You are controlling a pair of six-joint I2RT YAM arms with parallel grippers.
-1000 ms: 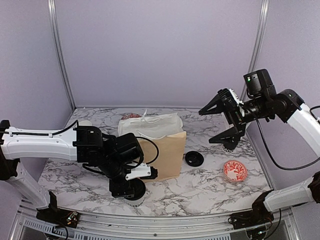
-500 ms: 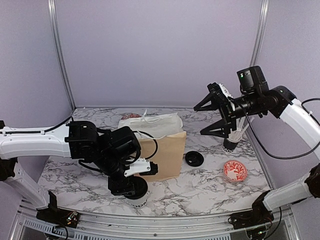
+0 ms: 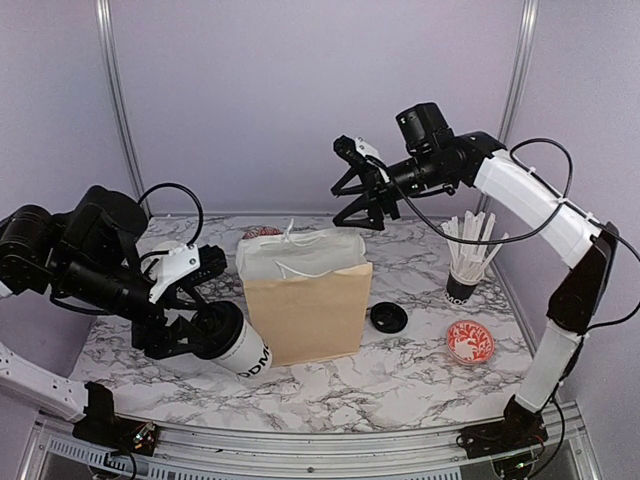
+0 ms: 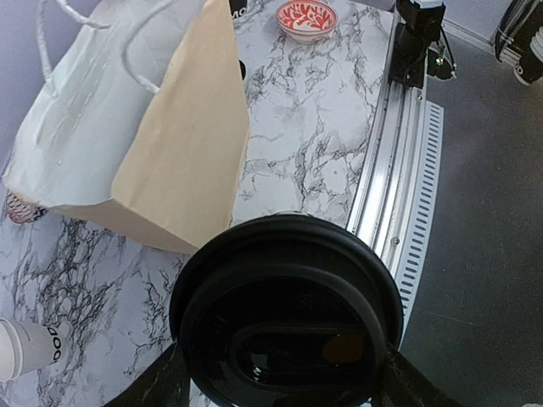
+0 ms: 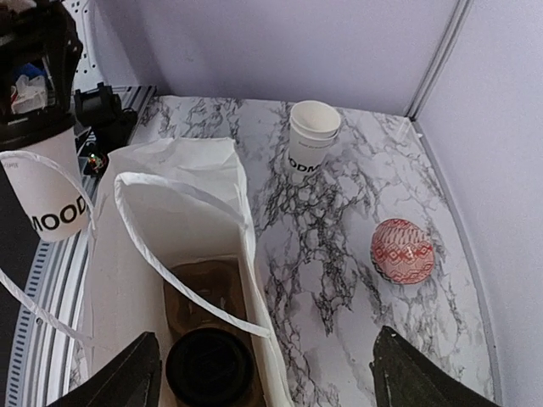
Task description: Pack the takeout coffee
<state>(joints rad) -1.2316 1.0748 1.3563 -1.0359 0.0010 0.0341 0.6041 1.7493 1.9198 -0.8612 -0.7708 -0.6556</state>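
**White cup held at the bag's left, a second one already inside**

White and black-lidded, the takeout coffee cup [image 3: 238, 347] is hanging tilted in the left gripper [image 4: 284, 373]; the gripper is clamping it near the lid, one finger on each side, with the lettered base pointing towards the front of the desk [image 3: 420, 372]; the cup is sitting raised above the marble surface, just beside the front left corner of the brown paper bag [image 3: 310, 312].

The bag is standing upright in the middle of the desk with its mouth open; its own inside is white, and it has thin loop handles; a second lidded cup [image 5: 208, 366] is standing inside at the bottom, seen from the right wrist view.

The right gripper [image 3: 346, 186] is hovering above the bag's rear right corner; its jaws are standing wide apart and are holding nothing.

A loose black lid [image 3: 388, 318] is lying to the right of the bag; a red-patterned bowl [image 3: 470, 342] is resting further right; a dark cup of white sticks [image 3: 468, 262] is standing behind that bowl; a stack of open paper cups [image 5: 314, 140] is standing on the far side of the desk, well apart from the bag; another red-patterned bowl [image 3: 262, 232] is peeking out behind the bag.
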